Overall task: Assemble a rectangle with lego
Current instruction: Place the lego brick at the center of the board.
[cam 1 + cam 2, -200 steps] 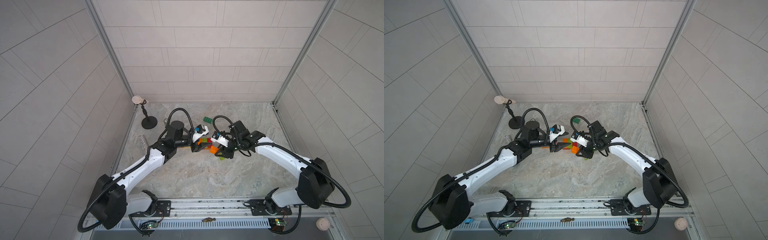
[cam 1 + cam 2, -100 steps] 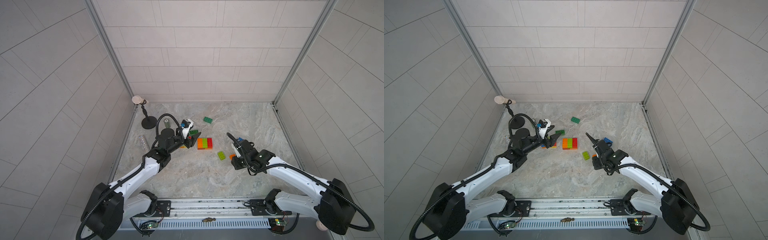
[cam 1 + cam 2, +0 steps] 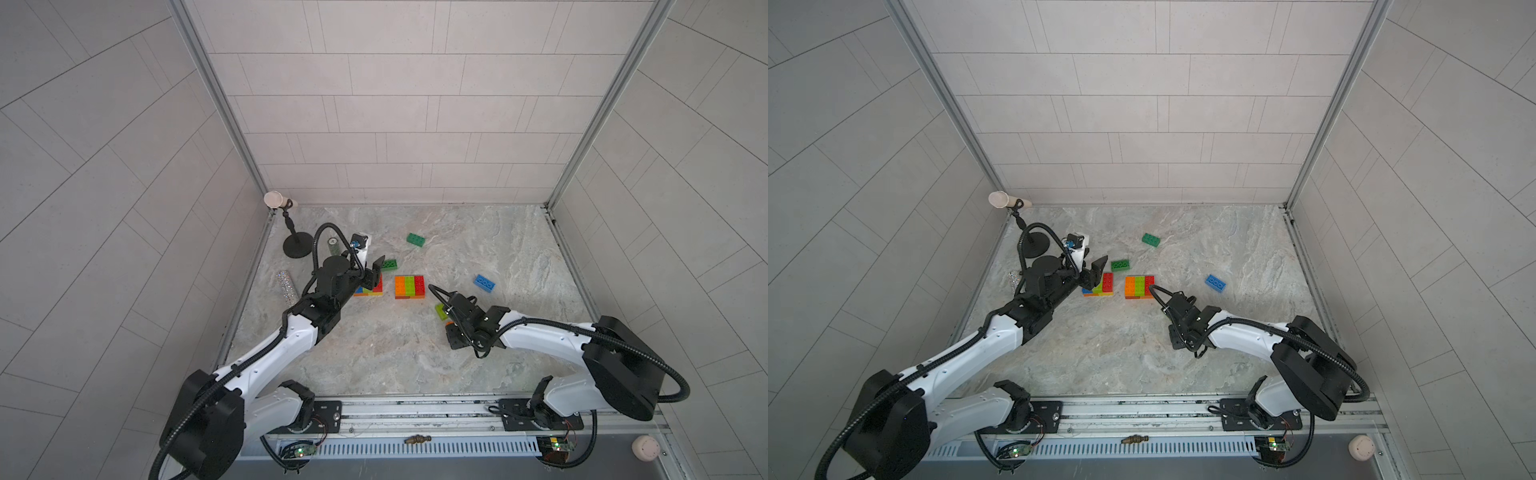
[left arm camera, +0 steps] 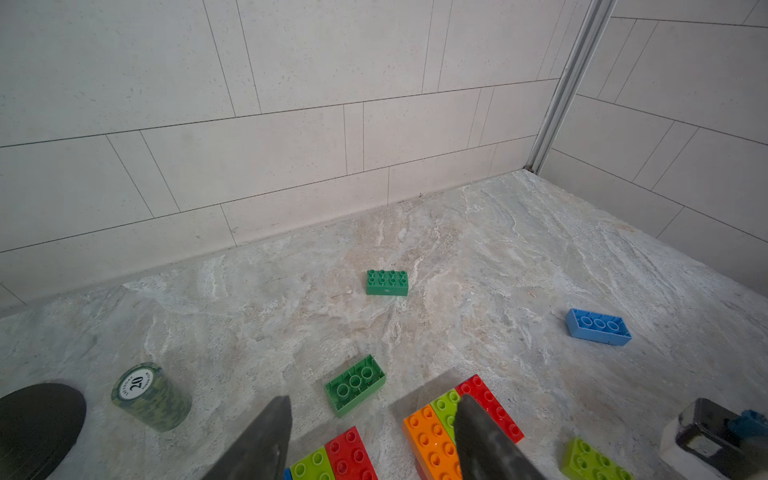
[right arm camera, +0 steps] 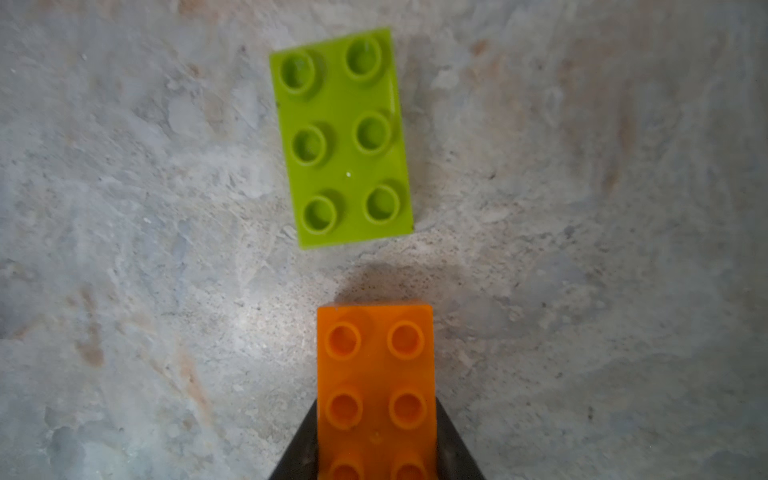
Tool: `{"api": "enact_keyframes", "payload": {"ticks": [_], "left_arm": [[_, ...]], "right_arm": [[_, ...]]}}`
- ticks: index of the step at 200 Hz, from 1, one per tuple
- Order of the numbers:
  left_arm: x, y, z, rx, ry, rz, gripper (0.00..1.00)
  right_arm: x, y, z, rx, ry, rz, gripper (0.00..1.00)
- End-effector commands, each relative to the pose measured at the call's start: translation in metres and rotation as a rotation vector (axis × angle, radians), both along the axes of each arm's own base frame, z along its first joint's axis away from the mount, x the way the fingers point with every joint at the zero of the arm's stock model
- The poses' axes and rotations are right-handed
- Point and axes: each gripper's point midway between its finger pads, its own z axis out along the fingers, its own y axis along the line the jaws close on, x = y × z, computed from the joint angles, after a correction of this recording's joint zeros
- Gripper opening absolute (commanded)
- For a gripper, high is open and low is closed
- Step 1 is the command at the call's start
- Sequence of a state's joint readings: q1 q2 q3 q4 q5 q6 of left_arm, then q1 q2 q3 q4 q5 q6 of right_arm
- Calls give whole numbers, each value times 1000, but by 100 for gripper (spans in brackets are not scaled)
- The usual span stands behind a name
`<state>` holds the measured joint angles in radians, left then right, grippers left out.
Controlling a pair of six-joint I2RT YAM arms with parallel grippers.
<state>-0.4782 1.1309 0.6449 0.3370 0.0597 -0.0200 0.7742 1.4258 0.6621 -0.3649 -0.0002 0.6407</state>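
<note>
Right of centre in both top views, the right tool (image 5: 376, 403) straddled an orange brick (image 5: 374, 357) lengthwise, grip unclear; lime brick (image 5: 345, 137) just beyond its far end

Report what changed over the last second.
Both arms pulled apart from the middle: the left gripper drew back toward its side, open and empty; the right gripper swung toward the near edge, fingers now flanking an orange brick beside a lime brick, grip unclear. The far green brick and tube stayed put.
</note>
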Motion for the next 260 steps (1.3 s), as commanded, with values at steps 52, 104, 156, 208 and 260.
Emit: {"api": "enact_keyframes", "payload": {"ticks": [52,104,156,208,260], "left_arm": [[1,-3,9,-29,-12,-12,67],[-1,-8,7,-33,-1,-41,67],[-2,-14,4,-39,11,-69,67],[-1,-16,3,-40,16,-75,67],[-1,-16,1,-38,21,-76,67]], "right_arm": [[1,-9,14,-28,1,-11,55],[9,-1,12,-30,6,4,45],[13,0,8,-53,15,23,38],[19,2,7,-58,21,38,35],[23,2,6,-60,30,46,33]]}}
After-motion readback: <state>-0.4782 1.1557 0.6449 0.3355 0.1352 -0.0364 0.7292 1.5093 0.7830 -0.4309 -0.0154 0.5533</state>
